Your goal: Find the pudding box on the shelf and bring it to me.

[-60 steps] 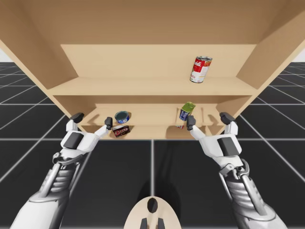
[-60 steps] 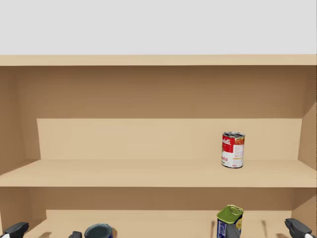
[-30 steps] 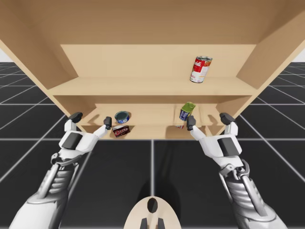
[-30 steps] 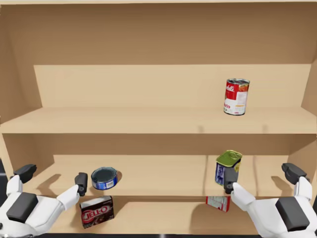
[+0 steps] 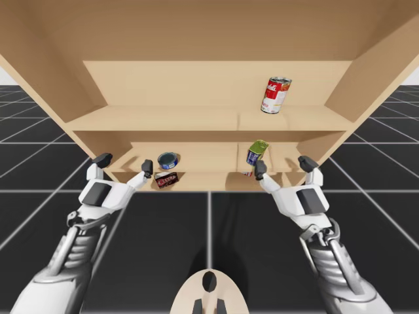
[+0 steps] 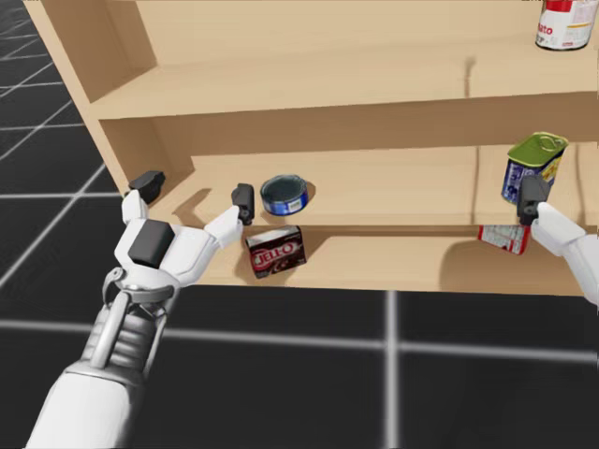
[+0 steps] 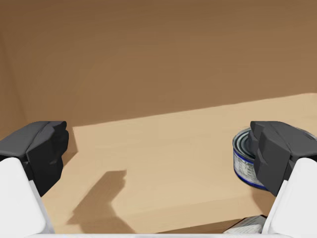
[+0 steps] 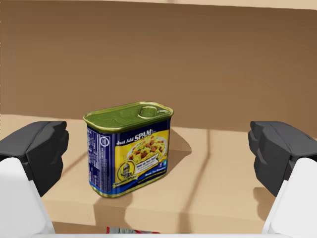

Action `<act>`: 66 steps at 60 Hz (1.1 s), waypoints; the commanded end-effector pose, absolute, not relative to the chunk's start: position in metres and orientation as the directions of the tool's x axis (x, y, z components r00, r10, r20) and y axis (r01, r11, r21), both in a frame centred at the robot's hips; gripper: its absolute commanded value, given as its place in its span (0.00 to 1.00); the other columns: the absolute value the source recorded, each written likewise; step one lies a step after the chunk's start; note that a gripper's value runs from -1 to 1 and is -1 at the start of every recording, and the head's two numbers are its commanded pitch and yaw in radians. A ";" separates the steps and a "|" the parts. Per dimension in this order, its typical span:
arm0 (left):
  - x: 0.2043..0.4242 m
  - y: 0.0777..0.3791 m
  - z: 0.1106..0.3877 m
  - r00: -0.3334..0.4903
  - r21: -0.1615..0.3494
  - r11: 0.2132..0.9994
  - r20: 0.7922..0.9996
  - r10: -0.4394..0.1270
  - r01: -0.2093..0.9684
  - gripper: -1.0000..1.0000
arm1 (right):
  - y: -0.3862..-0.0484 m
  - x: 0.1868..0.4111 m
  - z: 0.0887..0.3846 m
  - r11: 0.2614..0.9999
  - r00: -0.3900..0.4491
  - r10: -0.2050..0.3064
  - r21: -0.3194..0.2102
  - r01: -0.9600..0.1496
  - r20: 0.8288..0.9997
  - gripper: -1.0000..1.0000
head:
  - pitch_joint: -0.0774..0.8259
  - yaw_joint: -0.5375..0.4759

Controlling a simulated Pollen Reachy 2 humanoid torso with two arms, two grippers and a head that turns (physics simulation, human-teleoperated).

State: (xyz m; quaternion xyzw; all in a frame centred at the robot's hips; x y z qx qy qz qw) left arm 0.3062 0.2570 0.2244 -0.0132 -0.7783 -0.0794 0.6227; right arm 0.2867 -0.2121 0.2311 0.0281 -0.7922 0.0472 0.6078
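Wooden shelf [image 5: 163, 118] w/ several levels fills the scene. Both arms reach to its lower part. L hand [image 6: 194, 191] is spread wide, nothing btw its fingers; R hand [image 5: 283, 165] is likewise wide and holds nothing, aimed at the blue rectangular tin w/ green lid [image 8: 130, 148]. A red-and-white can [image 5: 275, 95] stands on the upper board, well apart. The pudding box [image 6: 276, 251], dark w/ red print, sits at the shelf front, one level below the flat round blue can [image 6: 284, 195] and just beside the L hand's inner finger. A small red-and-white box [image 6: 501, 238] lies under the tin. Step in hand, as I judge it: box is found, reach not yet lined up. Next move prob. calls for the L hand to drop a level and shift inward so the fingers bracket the box, then close w/o knocking the round can.
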 end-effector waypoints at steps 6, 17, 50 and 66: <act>0.295 0.250 0.231 -0.233 0.088 0.985 0.971 -0.052 0.147 0.00 | -0.207 0.287 0.227 0.993 -0.240 -0.006 -0.023 -0.118 0.971 0.00 | 0.75 0.80; 0.275 0.247 0.244 -0.170 0.045 0.969 0.985 -0.003 0.244 0.00 | -0.207 0.288 0.226 0.993 -0.238 -0.006 -0.022 -0.116 0.971 0.00 | 0.75 0.79; 0.249 0.305 0.187 0.086 -0.056 0.838 0.996 0.010 0.543 0.00 | -0.208 0.291 0.225 0.993 -0.244 -0.002 -0.026 -0.112 0.970 0.00 | 0.75 0.81; 0.305 0.318 0.153 0.160 -0.064 0.833 0.987 -0.029 0.549 0.00 | -0.210 0.291 0.225 0.994 -0.243 -0.005 -0.023 -0.111 0.970 0.00 | 0.75 0.81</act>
